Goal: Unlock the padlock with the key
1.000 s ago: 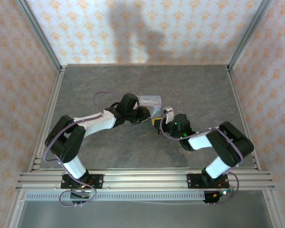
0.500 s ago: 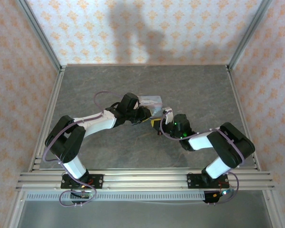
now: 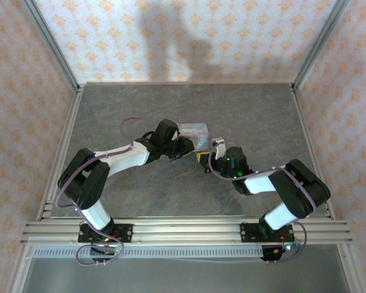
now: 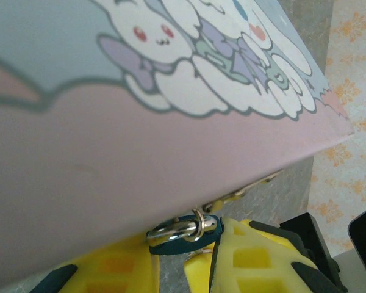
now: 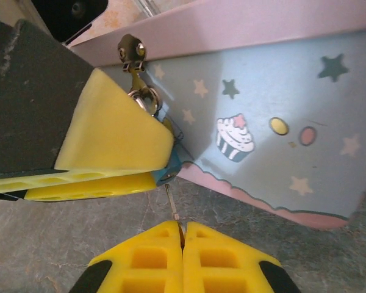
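The padlock (image 5: 172, 163) hangs at the front latch (image 5: 131, 51) of the cartoon-printed tin (image 5: 280, 104), near the middle of the table (image 3: 140, 110). Its teal body is clamped between the yellow pads of the left gripper (image 4: 186, 262), which is closed on it. The key (image 5: 172, 204) runs as a thin metal shaft from the underside of the padlock straight down into the right gripper (image 5: 183, 235), whose jaws are pressed together on its bow. Whether the blade is fully seated in the keyway cannot be told. Compared with the overhead view one second ago, the right arm (image 3: 274, 183) has shifted slightly rightward at wrist and elbow, while the left arm (image 3: 119, 157) holds the same pose. This reads as a fine adjustment of the key against a fixed lock. The shackle (image 4: 171, 231) does not look released, so the turning step is judged not yet completed.
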